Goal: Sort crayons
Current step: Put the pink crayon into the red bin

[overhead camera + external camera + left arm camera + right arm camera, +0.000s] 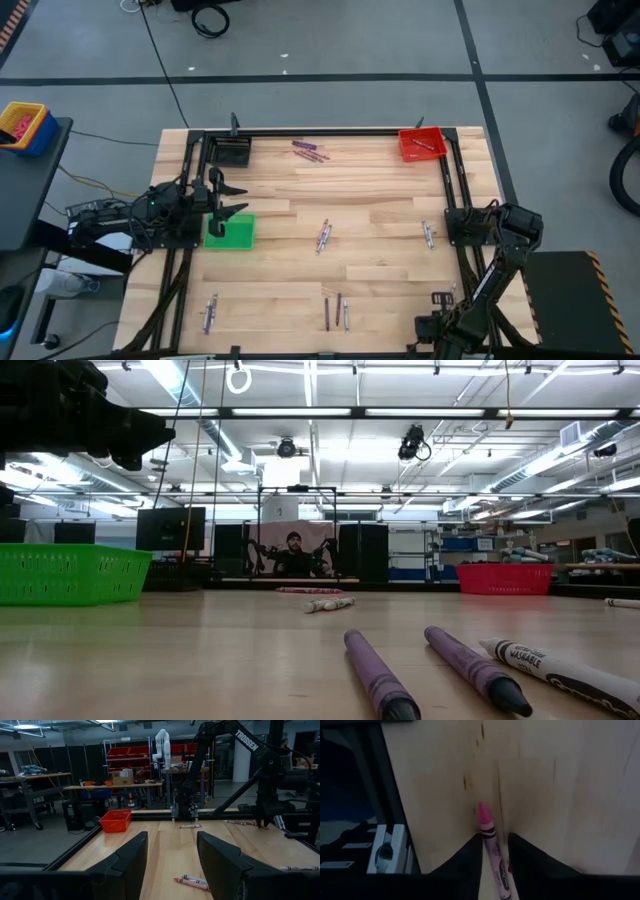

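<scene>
Crayons lie scattered on the wooden table: purple ones at the far middle (310,150), a pair at the centre (322,236), one at the right (428,235), several along the near edge (335,310) (210,312). My right gripper (495,852), at the near right (440,298), is closing around a pink crayon (490,832). My left gripper (172,865) is open and empty, held level above the table beside the green bin (230,231), and it also shows in the high view (230,197). The pink crayon's paper-wrapped body (494,847) lies between my right gripper's two fingers, which come from above and point down at the table. The crayon's pointed tip (482,810) sticks out past the fingertips. The crayon still rests on the table.
A red bin (420,143) holding crayons stands at the far right, a black bin (230,150) at the far left. A black frame (450,190) runs around the table. In the low view two purple crayons (380,675) and a white one (560,670) lie near the camera.
</scene>
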Robot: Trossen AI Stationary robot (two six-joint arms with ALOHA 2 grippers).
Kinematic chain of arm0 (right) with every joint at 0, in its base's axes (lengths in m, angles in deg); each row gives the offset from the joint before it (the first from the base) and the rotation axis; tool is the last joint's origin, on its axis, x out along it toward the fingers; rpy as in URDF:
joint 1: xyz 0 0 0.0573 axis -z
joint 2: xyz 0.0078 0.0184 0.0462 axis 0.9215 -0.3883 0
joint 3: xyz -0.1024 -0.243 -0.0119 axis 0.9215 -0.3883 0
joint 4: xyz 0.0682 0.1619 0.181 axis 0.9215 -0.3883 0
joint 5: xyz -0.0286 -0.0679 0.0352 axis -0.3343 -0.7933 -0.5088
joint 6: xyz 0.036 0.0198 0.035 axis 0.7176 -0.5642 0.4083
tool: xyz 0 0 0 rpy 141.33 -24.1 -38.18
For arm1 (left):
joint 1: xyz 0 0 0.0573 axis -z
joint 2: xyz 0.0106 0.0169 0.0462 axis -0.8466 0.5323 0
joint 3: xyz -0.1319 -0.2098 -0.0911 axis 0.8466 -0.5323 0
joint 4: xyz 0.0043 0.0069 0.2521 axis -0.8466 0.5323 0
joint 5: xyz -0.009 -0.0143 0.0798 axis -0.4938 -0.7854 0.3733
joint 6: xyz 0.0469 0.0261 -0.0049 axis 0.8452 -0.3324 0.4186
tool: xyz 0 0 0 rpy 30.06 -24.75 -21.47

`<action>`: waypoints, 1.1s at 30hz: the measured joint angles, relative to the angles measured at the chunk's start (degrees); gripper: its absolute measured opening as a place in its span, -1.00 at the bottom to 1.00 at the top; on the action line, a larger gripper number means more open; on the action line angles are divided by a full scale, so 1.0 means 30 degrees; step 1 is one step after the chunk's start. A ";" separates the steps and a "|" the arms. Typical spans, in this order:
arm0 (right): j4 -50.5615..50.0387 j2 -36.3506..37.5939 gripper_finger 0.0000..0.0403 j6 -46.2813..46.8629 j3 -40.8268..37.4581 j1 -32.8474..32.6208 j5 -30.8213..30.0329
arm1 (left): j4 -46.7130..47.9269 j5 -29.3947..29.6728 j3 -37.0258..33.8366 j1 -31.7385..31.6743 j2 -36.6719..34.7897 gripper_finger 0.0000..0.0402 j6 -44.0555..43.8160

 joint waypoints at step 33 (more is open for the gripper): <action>0.0443 0.0146 -0.48 -0.0767 0.0896 0.1497 0.0950 | 0.0000 -0.0003 0.0000 0.0007 0.0000 -0.09 0.0007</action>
